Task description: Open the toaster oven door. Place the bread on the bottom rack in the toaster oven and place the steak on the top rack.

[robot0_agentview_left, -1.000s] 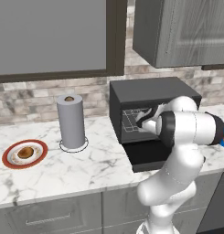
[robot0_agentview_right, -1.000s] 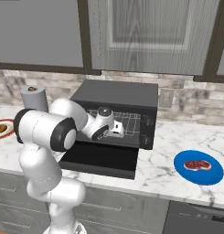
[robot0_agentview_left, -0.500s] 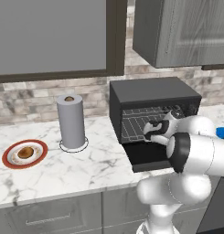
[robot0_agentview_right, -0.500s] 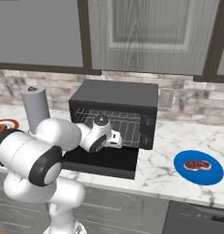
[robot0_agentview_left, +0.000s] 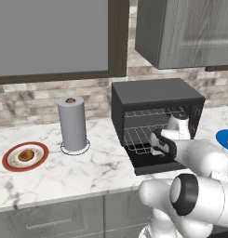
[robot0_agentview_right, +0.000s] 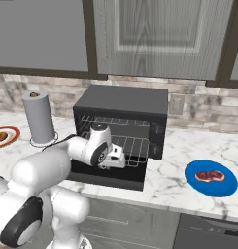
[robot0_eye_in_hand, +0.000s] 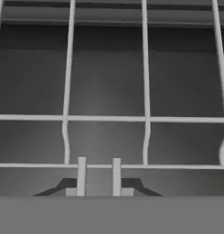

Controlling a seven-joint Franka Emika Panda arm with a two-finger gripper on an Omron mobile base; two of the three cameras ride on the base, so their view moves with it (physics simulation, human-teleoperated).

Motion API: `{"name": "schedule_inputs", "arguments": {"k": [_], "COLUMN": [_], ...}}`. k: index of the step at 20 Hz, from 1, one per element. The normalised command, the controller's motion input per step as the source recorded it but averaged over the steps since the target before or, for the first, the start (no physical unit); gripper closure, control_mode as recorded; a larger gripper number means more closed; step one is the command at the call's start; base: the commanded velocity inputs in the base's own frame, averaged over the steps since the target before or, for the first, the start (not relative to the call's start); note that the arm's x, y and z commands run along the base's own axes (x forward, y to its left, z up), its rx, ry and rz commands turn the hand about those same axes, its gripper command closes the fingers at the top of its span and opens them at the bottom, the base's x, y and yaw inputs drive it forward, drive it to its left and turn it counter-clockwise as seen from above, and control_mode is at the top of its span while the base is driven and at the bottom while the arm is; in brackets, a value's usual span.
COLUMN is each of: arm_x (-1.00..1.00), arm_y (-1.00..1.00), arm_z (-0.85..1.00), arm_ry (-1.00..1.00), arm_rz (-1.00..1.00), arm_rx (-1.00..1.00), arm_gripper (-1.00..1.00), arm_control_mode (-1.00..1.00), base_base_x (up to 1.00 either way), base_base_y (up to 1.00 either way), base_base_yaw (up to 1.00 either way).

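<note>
The black toaster oven (robot0_agentview_left: 155,93) (robot0_agentview_right: 121,99) stands on the counter with its door (robot0_agentview_left: 152,166) (robot0_agentview_right: 108,179) folded down flat. Inside are the top rack (robot0_agentview_left: 152,113) (robot0_agentview_right: 115,121) and the bottom rack (robot0_agentview_left: 136,135) (robot0_agentview_right: 134,145) (robot0_eye_in_hand: 109,119). The bottom rack sticks out a little over the door. My gripper (robot0_agentview_left: 154,145) (robot0_agentview_right: 122,159) (robot0_eye_in_hand: 98,176) sits at that rack's front edge, its jaws close together on the front wire. The bread (robot0_agentview_left: 26,155) lies on a red-rimmed plate at the far left. The steak (robot0_agentview_right: 209,175) lies on a blue plate to the right of the oven.
A paper-towel roll (robot0_agentview_left: 72,122) (robot0_agentview_right: 39,117) stands upright between the bread's plate (robot0_agentview_left: 8,163) and the oven. The blue plate (robot0_agentview_right: 222,187) sits near the counter's front edge. Wall cabinets (robot0_agentview_left: 180,28) hang above the oven. A stone backsplash runs behind.
My hand has drawn back from deep inside the oven toward its front opening, and the bottom rack has come forward with it. Bread, steak and roll have not moved.
</note>
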Motion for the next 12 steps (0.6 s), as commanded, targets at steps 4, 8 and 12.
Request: {"name": "schedule_inputs", "arguments": {"k": [4, 8, 12], "arm_x": [-0.79, -0.86, -0.77], "arm_y": [-0.21, -0.32, -0.31], "arm_z": [0.43, 0.66, 0.73], "arm_ry": [0.1, 0.0, 0.0], "arm_rz": [0.02, 0.03, 0.02], "arm_rx": [0.0, 0.0, 0.0], "arm_gripper": [1.0, 1.0, 1.0], "arm_control_mode": [-1.0, -1.0, -1.0], "base_base_x": [0.0, 0.0, 0.0], "base_base_y": [0.0, 0.0, 0.0], "base_base_yaw": [0.0, 0.0, 0.0]}}
